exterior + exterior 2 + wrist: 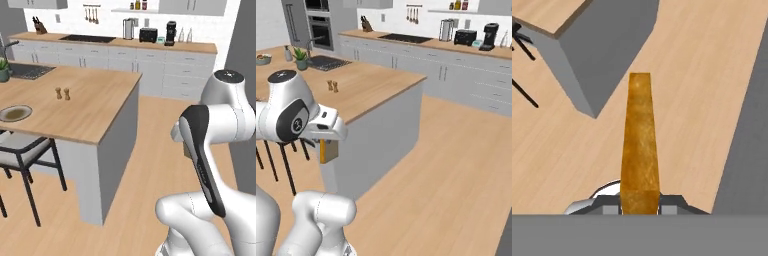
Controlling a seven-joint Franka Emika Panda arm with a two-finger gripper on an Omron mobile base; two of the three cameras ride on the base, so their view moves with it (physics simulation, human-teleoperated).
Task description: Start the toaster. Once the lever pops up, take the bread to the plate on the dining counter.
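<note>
Bread [640,145], a flat golden-brown slice with a grainy toasted face, is seen edge-on, pinched between the fingers of the gripper [640,206] above the wooden floor beside the dining counter [95,105]. On that smooth light-wood top a round grey-rimmed plate [15,113] is set. A boxy black toaster [148,35] is left on the far worktop. No writing can be read.

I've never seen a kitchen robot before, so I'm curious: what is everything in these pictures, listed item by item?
bread: one, golden-brown, clamped in the gripper above the floor
plate: one, grey, dining counter's near end
dining counter: one, light wood, left
shakers: two, brown, mid-counter
stools: at least two, black-framed, beside the counter
toaster: one, black, far worktop
coffee machine: one, black, right of toaster
gripper: one, shut on the bread
</note>
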